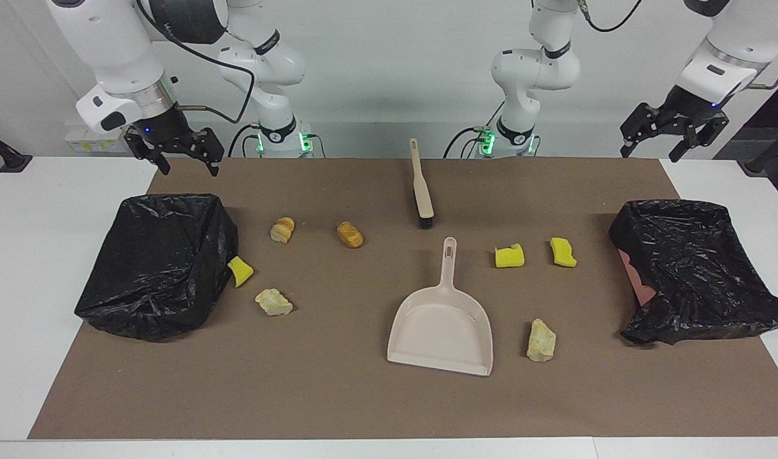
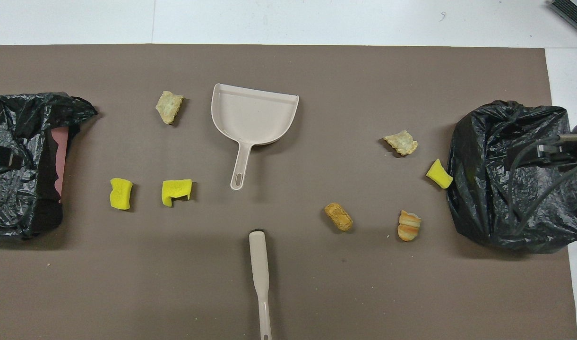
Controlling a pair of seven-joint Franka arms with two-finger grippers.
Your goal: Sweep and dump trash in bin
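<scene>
Several pieces of trash lie scattered on the brown mat (image 1: 338,395). Among them are yellow sponge chunks (image 1: 509,256) (image 1: 562,252) (image 1: 240,271) and bread-like lumps (image 1: 282,229) (image 1: 350,234) (image 1: 541,340). A black-bagged bin (image 1: 159,264) stands at the right arm's end and another bin (image 1: 694,268) at the left arm's end. My right gripper (image 1: 191,167) hangs open and empty over the mat's edge by the first bin. My left gripper (image 1: 666,143) hangs open and empty in the air above the table's edge at the left arm's end.
A beige dustpan (image 1: 441,325) lies mid-mat, its handle pointing toward the robots. A beige brush (image 1: 422,188) with black bristles lies nearer to the robots than the dustpan. In the overhead view the dustpan (image 2: 253,118) and brush (image 2: 260,278) lie in line.
</scene>
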